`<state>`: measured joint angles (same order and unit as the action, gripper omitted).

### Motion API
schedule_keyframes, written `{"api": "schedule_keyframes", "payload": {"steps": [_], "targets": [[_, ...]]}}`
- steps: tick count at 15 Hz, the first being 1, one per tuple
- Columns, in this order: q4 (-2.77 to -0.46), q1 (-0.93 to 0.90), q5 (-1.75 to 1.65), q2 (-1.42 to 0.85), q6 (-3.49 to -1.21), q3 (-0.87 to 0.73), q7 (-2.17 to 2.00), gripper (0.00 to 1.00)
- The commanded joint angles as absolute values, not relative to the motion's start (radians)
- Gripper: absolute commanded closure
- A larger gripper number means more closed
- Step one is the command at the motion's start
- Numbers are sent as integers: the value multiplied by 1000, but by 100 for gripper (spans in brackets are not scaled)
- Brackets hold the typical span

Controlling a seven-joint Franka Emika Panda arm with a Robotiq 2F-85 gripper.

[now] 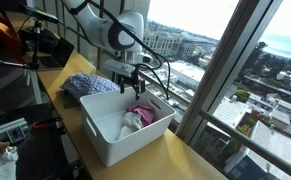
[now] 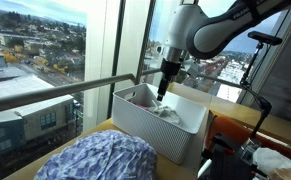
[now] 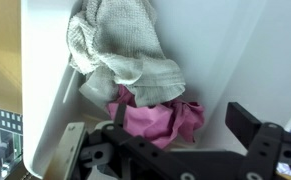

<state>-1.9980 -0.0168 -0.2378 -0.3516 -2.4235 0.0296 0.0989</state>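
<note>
Gripper (image 1: 135, 82) with jaws spread wide, hanging over white bin (image 1: 110, 142), just above pink cloth (image 3: 165, 118) and grey towel (image 3: 120, 45) near bin's window-side edge, blue patterned cloth (image 2: 100, 158) on table (image 1: 60, 100) beside bin

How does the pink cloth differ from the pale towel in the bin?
The pink cloth is bright pink and looks smooth, while the pale towel is off-white with a coarse, waffle-like weave. The pale towel is the larger heap, and its edge seems to drape over the pink cloth. Both lie crumpled inside the white bin.
</note>
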Motion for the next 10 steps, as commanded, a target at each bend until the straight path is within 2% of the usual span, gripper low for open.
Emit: {"api": "schedule_keyframes", "payload": {"steps": [1, 10], "targets": [[-2048, -18, -247, -386, -2506, 14, 111, 0], [-2026, -51, -316, -587, -2624, -24, 95, 0]]}}
